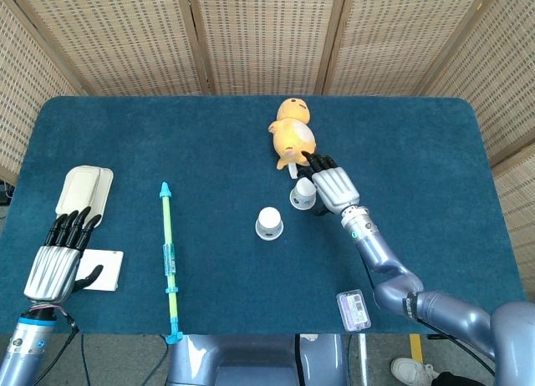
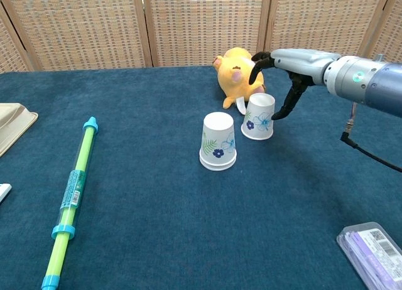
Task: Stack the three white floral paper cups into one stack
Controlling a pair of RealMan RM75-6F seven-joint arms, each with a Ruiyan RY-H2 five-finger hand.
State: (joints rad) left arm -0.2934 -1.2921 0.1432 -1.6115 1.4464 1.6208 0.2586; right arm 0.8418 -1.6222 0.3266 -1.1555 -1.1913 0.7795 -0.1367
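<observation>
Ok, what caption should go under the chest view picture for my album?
Right hand hovers open over the farther floral cup, beside the yellow plush toy.

No readable text anywhere I look.
The packet (image 2: 375, 252), lower right, carries a label too small to read.

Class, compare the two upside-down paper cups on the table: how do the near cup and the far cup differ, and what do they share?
The near cup shows a doubled rim at its base, as if two cups are nested; the far cup shows a single rim. The near cup stands in open space, while the far cup sits beside the yellow plush. The right hand hovers over the far cup, not the near cup. Both are white, floral, and upside down.
</observation>
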